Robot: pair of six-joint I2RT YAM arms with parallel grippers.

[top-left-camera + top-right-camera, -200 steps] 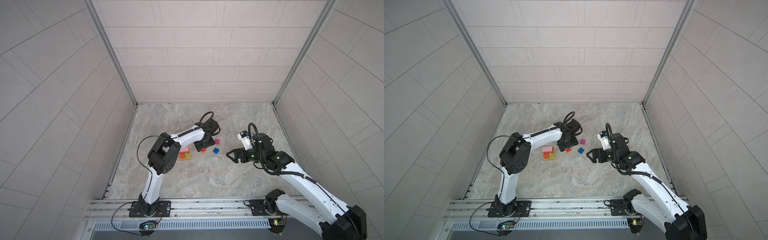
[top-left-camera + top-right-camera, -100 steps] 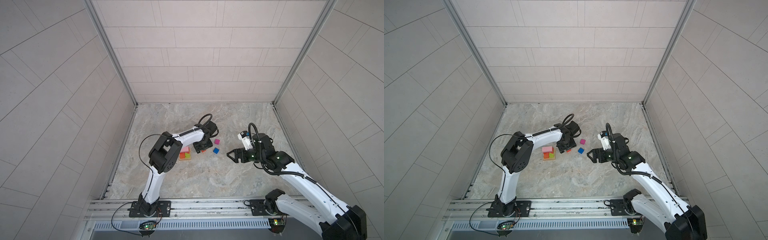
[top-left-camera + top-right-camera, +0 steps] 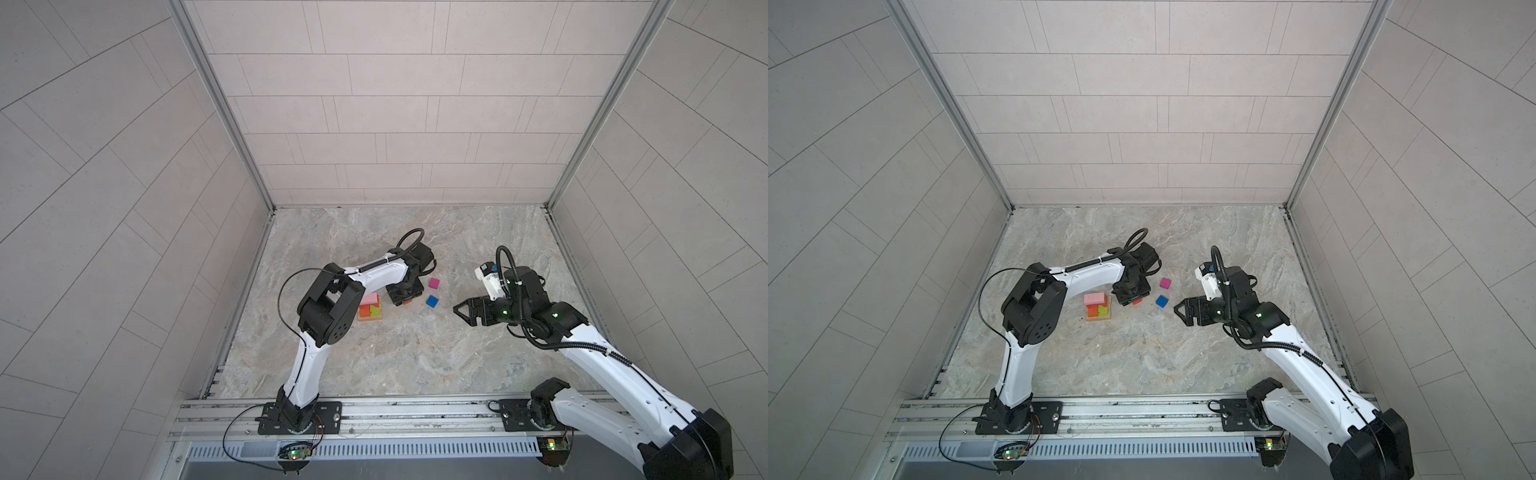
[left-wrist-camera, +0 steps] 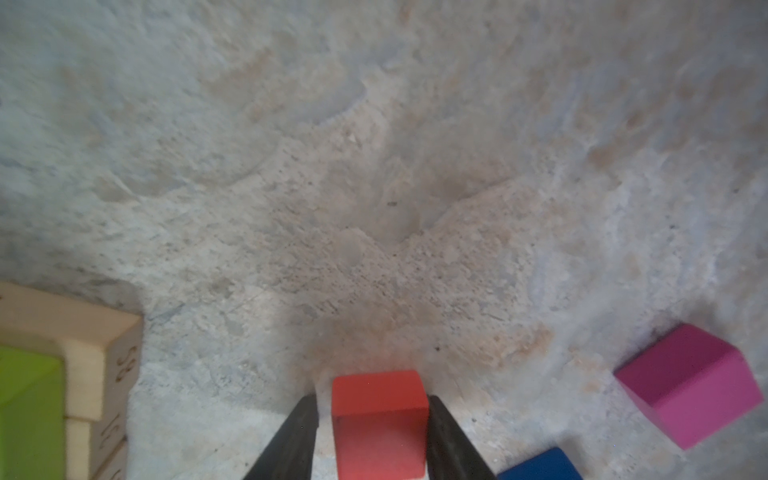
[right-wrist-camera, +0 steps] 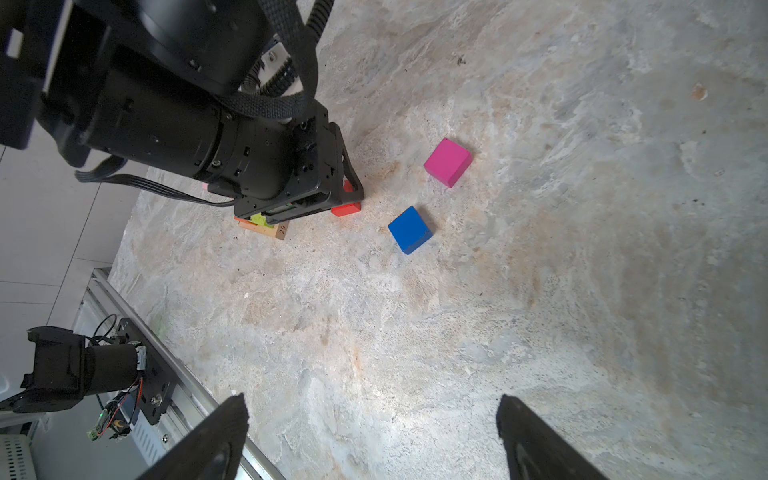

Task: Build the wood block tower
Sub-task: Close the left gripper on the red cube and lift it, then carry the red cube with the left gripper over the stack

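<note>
The tower (image 3: pixel 370 309) (image 3: pixel 1098 309) is a low stack: tan bars (image 4: pixel 89 345) lowest, an orange block (image 3: pixel 1091 311) and a lime block (image 3: pixel 1103 310) on them, a pink oblong (image 3: pixel 1094 298) above. Just right of it my left gripper (image 3: pixel 402 296) (image 4: pixel 372 401) points down, shut on the red cube (image 4: pixel 380 419) (image 5: pixel 345 209), which rests on the floor. One finger touches it; a hairline of floor shows at the other. The blue cube (image 3: pixel 432 301) (image 5: pixel 410 230) and magenta cube (image 3: pixel 434 284) (image 5: pixel 447 162) lie loose further right. My right gripper (image 3: pixel 457 309) (image 5: pixel 370 409) hangs open and empty beyond the blue cube.
The left arm's black elbow (image 3: pixel 328 307) hangs close beside the tower's left side. A metal rail (image 3: pixel 374 411) runs along the front edge of the marbled floor (image 3: pixel 395 353). Tiled walls close off the back and both sides.
My left gripper has come down over the red cube and its jaws have narrowed onto it. The right arm and the loose blue and magenta cubes have not moved.
</note>
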